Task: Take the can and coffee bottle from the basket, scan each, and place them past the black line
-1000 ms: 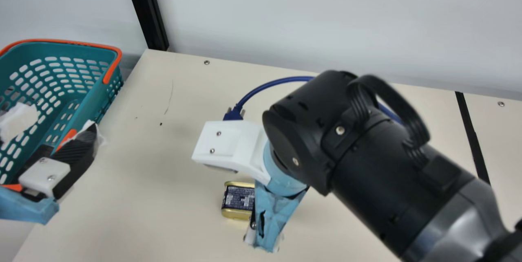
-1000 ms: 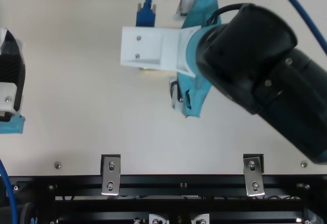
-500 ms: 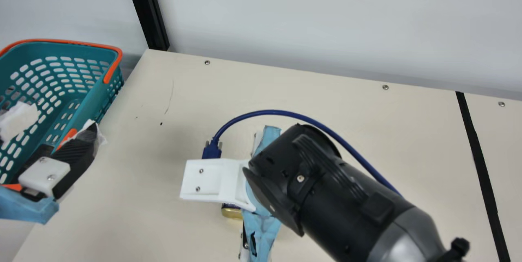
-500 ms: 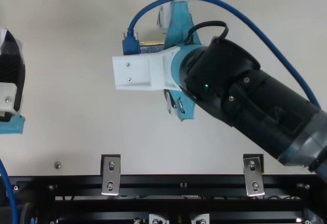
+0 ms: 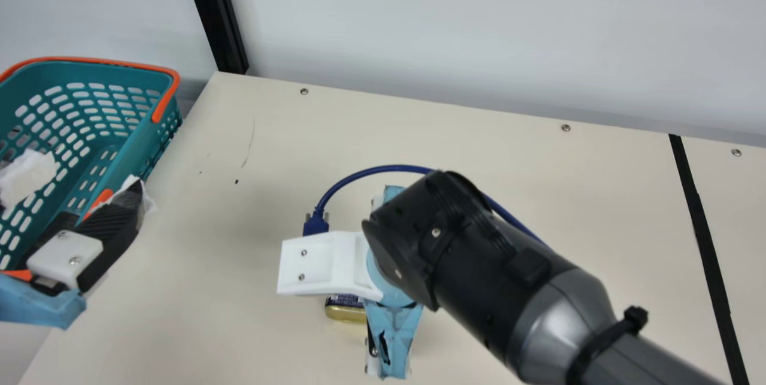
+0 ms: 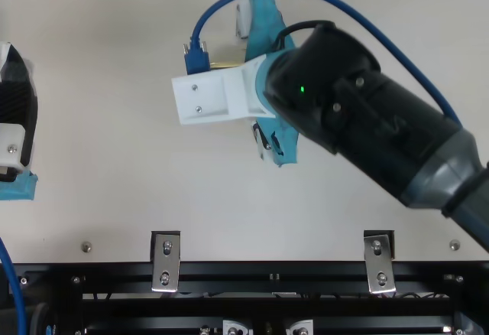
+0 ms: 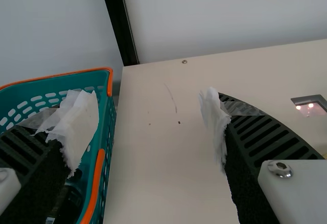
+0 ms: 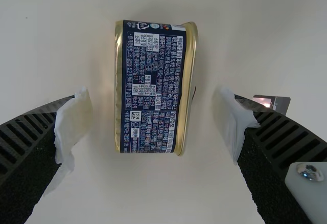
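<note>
Currently | can [image 8: 153,88] | wrist view: btwn R end effector [image 5: 392,334] fingers, apart

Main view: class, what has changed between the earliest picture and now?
The right gripper has shifted nearer the robot and slightly left, its blue cable moving along; nothing was visibly grasped or released. The can, left gripper and basket stayed put.

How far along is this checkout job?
The can is out of the basket, scan unclear. Nothing is gripped: the right gripper hangs open over the can. Remaining: getting it past the black line, then the bottle, apparently the dark shape in the basket.
</note>
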